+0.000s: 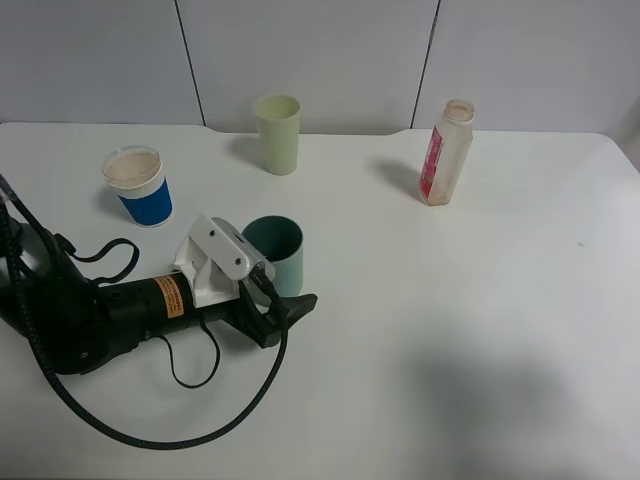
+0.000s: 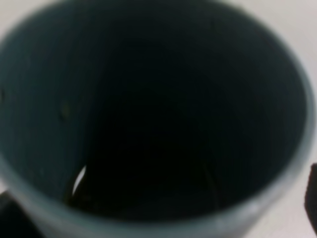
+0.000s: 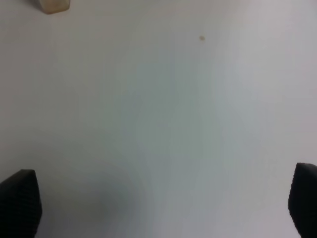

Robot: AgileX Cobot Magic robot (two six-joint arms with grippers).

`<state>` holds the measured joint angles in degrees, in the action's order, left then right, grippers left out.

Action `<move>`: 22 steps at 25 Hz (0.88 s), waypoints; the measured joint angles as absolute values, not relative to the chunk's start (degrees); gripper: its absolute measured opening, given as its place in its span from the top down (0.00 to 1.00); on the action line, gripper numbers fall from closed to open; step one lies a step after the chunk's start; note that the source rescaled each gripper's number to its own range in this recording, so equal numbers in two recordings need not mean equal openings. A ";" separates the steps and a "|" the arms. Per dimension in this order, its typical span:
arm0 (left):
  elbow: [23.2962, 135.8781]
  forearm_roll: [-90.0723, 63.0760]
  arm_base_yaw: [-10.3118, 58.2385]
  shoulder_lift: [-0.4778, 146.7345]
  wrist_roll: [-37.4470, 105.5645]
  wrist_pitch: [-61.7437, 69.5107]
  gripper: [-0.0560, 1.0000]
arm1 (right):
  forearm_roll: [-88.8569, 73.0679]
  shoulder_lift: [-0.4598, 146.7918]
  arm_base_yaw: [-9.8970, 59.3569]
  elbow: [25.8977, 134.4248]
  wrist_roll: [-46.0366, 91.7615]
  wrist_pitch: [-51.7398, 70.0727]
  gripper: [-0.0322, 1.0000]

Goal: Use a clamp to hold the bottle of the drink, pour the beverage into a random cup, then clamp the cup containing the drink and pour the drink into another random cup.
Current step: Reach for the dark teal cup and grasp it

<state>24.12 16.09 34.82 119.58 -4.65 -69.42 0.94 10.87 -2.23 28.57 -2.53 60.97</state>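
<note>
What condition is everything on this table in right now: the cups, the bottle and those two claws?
Bottle: upright, cap off.
Teal cup: upright, between the left claw's jaws; contents too dark to tell.
Blue-banded cup: upright, standing free.
Yellow-green cup: upright, standing free.
Left claw: open, jaws either side of the teal cup.
Right claw: open, holding nothing.

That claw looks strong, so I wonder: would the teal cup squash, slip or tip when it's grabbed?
The teal cup looks thin-rimmed, so it is probably light and a bit squashy. Its smooth, plain sides may slip. It stands upright and open, and a glint deep inside may be liquid, so tipping could spill.
</note>
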 joint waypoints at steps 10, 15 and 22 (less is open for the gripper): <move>27.03 15.98 34.82 120.97 -4.65 -69.42 0.03 | 0.94 10.87 -2.23 28.57 -2.53 60.97 0.00; 28.92 16.05 34.89 123.21 -4.65 -69.42 0.03 | 0.94 10.87 -2.23 28.57 -2.53 60.97 0.00; 29.21 16.10 34.89 123.48 -4.65 -69.47 0.62 | 0.90 10.87 -2.23 28.57 -2.53 60.97 0.00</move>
<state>29.21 16.10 34.89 123.48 -4.65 -69.47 0.90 10.87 -2.23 28.57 -2.53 60.97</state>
